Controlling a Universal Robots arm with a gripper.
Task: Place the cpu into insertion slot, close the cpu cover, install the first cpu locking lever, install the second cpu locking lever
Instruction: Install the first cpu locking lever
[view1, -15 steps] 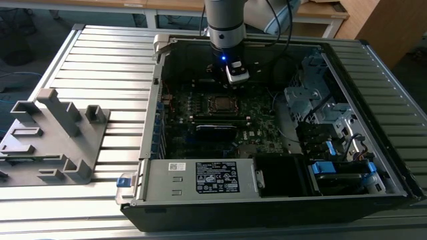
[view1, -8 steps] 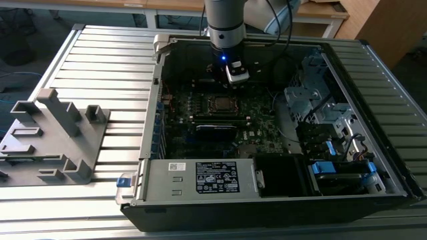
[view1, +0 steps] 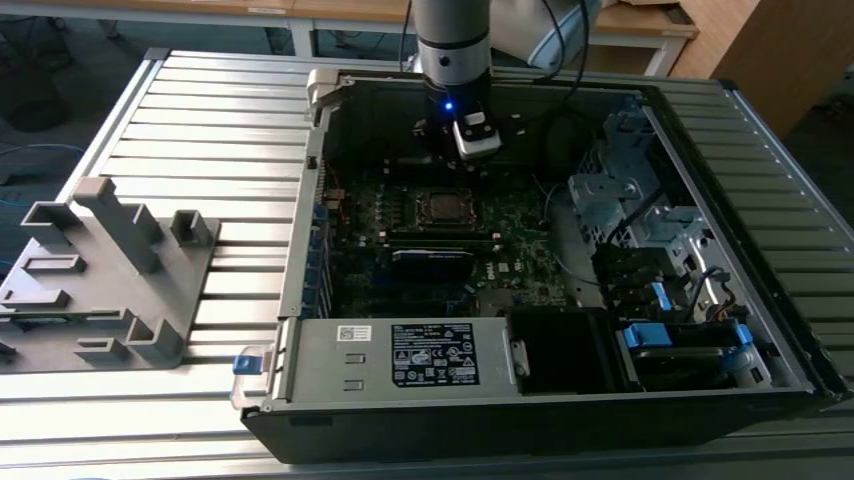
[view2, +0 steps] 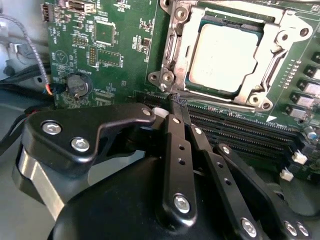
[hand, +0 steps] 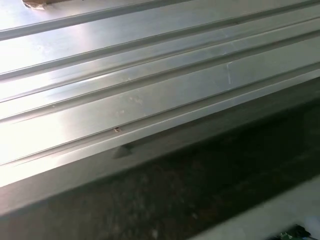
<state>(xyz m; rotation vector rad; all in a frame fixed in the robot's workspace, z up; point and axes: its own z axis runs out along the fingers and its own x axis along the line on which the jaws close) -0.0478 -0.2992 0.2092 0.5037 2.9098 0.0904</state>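
Ribbed aluminium bench (view1: 200, 130), grey and slatted, carrying an open black computer case (view1: 534, 420) with a grey plastic fixture (view1: 107, 270) well apart on the exterior view's left. Seated in the socket: cpu (view2: 222, 57), dull silvery top showing through the window of the cpu cover (view2: 175, 45), cover lying flat around it. Same spot near the middle of the green motherboard (view1: 514, 235) in the exterior view, at the socket (view1: 442, 206). Just beside the socket's corner in the second wrist view, black gripper (view2: 176, 102), fingertips pressed together with no gap visible, nothing seen clamped between them. Long black memory slots (view2: 240, 130) running beside the socket, a round coin battery (view2: 77, 85) further off on the board. Arm (view1: 451, 40) coming down into the case from above. Power supply (view1: 400, 355) with a white label at the case's near edge. Ribbed metal and a dark case wall in the first wrist view.
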